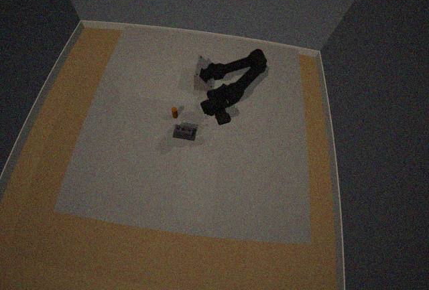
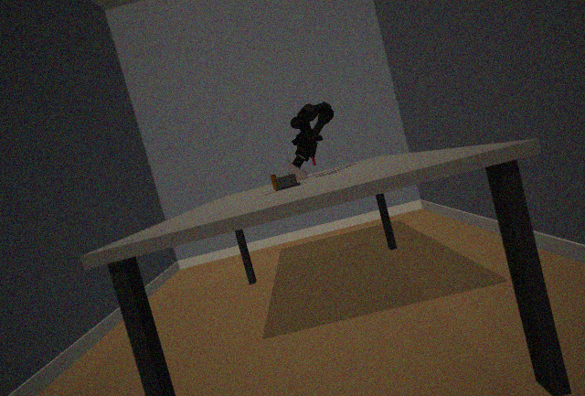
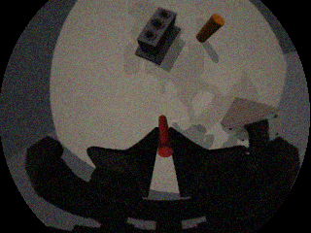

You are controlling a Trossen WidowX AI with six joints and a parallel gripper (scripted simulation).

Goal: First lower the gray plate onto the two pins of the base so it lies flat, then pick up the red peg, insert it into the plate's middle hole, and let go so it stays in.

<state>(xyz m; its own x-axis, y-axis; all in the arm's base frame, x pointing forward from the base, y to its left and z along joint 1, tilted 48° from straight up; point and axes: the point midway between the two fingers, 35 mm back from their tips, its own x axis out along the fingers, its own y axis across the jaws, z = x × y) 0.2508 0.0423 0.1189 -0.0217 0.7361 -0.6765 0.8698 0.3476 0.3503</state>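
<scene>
the gripper (image 3: 165, 155) is clamped on the red peg (image 3: 163, 136), whose tip juts out past the jaws (clear of the table (image 3: 97, 91)). the gray plate (image 3: 157, 27) sits on its base, far from the jaws and slightly left.

Plate (image 1: 186, 130) on base (image 1: 184, 136), on table (image 1: 242, 193). Cylinder (image 1: 174, 112) standing just behind-left of plate, apart. Gripper (image 3: 165, 150) above table, right-behind plate, peg (image 3: 163, 136) between fingers, off table. Arm mount (image 1: 202, 72) further behind.
</scene>
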